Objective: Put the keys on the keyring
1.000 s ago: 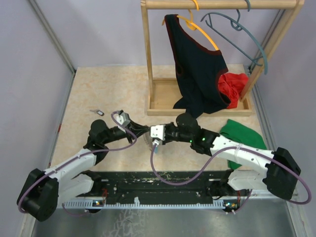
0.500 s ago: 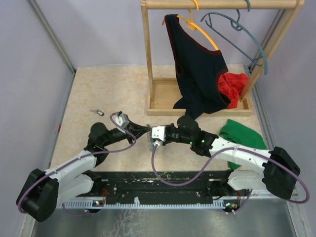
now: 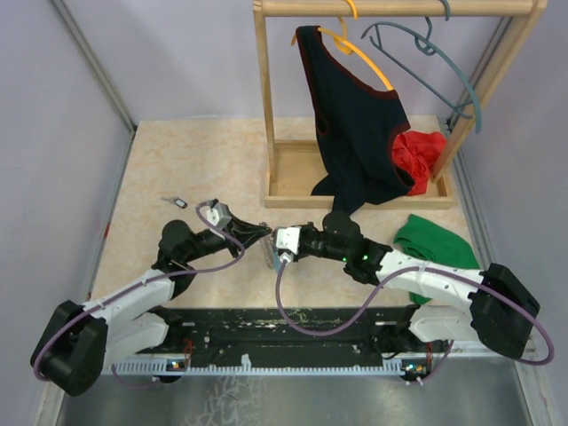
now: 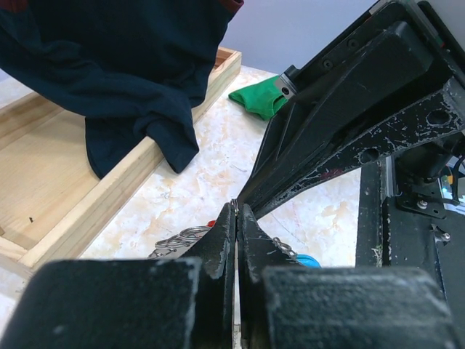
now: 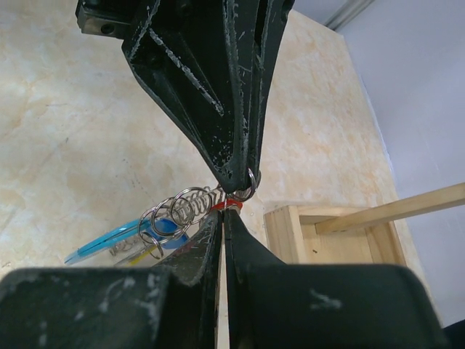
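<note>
Left end effector [image 3: 260, 232], right end effector [image 3: 271, 250] tip-to-tip over table [image 3: 177, 151]; key [image 3: 175, 201] well apart.

White-and-black arms [image 3: 133, 297], purple cables [image 3: 293, 311], scuffed black pincer fingers [image 4: 221, 243]

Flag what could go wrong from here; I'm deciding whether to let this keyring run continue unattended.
1. The left gripper and right gripper are shut tip to tip at the raised end of the keyring. A slightly misaligned pull could let the thin wire slip out, or knock the two grippers together.
2. What looks like a lone key lies on the table, away from both grippers, so it may get left off.
</note>
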### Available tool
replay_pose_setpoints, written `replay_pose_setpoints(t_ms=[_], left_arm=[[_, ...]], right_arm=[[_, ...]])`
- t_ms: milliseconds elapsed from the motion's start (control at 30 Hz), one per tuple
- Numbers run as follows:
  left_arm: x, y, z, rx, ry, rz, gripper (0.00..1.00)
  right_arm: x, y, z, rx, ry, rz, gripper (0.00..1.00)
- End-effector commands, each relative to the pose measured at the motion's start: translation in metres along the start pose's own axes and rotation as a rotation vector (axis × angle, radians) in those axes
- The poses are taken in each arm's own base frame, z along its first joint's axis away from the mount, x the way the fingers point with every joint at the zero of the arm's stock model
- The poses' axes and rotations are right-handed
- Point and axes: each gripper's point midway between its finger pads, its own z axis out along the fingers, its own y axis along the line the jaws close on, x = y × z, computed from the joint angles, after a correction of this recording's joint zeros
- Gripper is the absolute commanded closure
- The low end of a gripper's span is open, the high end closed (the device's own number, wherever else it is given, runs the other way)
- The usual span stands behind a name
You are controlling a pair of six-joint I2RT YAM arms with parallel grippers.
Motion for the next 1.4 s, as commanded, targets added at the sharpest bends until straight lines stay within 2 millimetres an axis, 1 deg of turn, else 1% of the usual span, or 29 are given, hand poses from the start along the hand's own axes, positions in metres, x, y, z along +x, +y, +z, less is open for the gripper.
replay_pose_setpoints(t_ms=[0,133,400,433,500,533,700,867,967,1000,1100,1167,1267,1367], left_arm=[[-0.019,-0.008,0.003,0.050,-0.064,0.049,1.00],[-0.019,-0.009,0.003,0.059,-0.062,0.046,1.00],[-0.019,-0.012,0.005,0.079,-0.055,0.038,1.00],[-0.019,-0.012,0.005,0.081,-0.055,0.038,1.00],[-0.019,-0.012,0.005,0.081,-0.057,0.037,1.00],[-0.019,-0.013,0.005,0.080,-0.060,0.038,1.00],[-0.025,-0.009,0.003,0.046,-0.095,0.035,1.00],[-0.031,-0.008,0.003,0.026,-0.139,0.014,1.00],[-0.028,-0.008,0.005,0.029,-0.138,0.006,1.00],[-0.026,-0.008,0.004,0.025,-0.136,0.006,0.98],[-0.021,-0.003,0.001,-0.008,-0.117,0.024,0.90],[-0.017,0.001,-0.002,-0.039,-0.089,0.038,0.81],[-0.014,0.004,-0.005,-0.059,-0.049,0.060,0.72],[-0.013,0.001,-0.005,-0.045,-0.011,0.066,0.66]], right_arm=[[-0.014,-0.011,0.001,0.053,-0.062,-0.001,0.96],[-0.014,-0.010,0.002,0.052,-0.068,0.000,0.92],[-0.019,-0.011,0.002,0.051,-0.086,-0.001,0.90],[-0.018,-0.011,0.003,0.052,-0.085,0.000,0.91],[-0.019,-0.011,0.003,0.046,-0.085,0.002,0.98],[-0.018,-0.010,0.003,0.043,-0.081,0.003,1.00],[-0.015,-0.008,0.003,0.031,-0.063,0.003,1.00],[-0.016,-0.005,0.006,0.000,-0.064,0.007,1.00],[-0.016,-0.007,0.004,0.014,-0.058,0.003,1.00],[-0.015,-0.010,0.002,0.026,-0.051,-0.002,1.00],[-0.013,-0.018,-0.005,0.064,-0.014,-0.017,1.00],[-0.012,-0.022,-0.011,0.077,0.013,-0.032,1.00],[-0.018,-0.027,-0.016,0.078,0.022,-0.047,1.00],[-0.025,-0.030,-0.019,0.067,0.023,-0.059,1.00]])
